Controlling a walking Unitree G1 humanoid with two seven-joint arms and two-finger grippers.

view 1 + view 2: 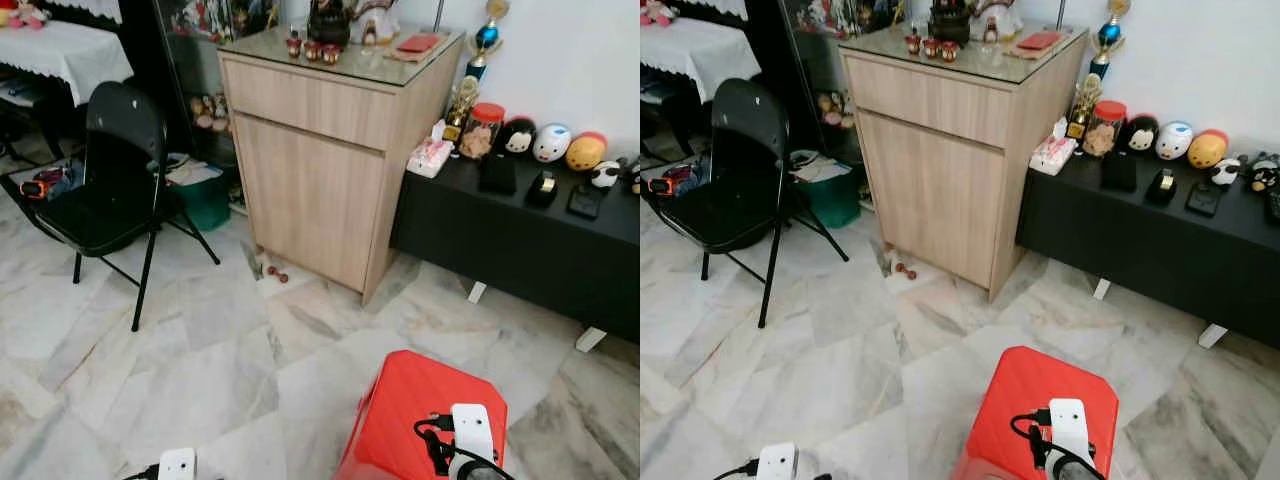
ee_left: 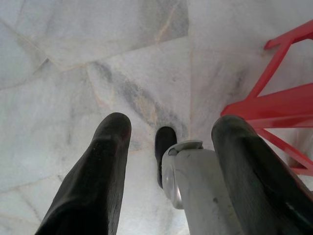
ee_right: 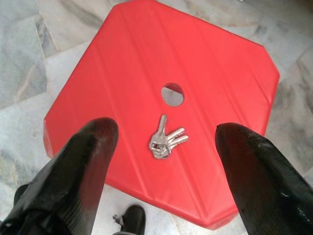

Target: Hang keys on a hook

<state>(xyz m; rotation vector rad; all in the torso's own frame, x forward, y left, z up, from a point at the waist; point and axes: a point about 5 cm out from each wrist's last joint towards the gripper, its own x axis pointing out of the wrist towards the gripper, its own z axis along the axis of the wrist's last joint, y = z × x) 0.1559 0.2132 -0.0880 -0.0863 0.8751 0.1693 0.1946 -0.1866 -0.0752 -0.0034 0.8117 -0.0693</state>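
A small bunch of silver keys (image 3: 165, 139) lies flat on the top of a red plastic stool (image 3: 146, 63), just beside the stool's round centre hole. My right gripper (image 3: 165, 128) hangs open straight above the keys, with one black finger on each side and nothing between them. In the eye views the red stool (image 1: 420, 415) stands on the floor at the bottom right, under my right wrist (image 1: 472, 440). My left gripper (image 2: 174, 122) is open over bare marble floor, beside a red leg of the stool (image 2: 274, 105).
A wooden cabinet (image 1: 320, 150) with a glass top stands ahead. To its left is a black folding chair (image 1: 110, 170), and a green bin (image 1: 205, 200) sits between them. A low black bench (image 1: 520, 240) with toys runs along the right wall. Marble floor (image 1: 200, 340) lies open between.
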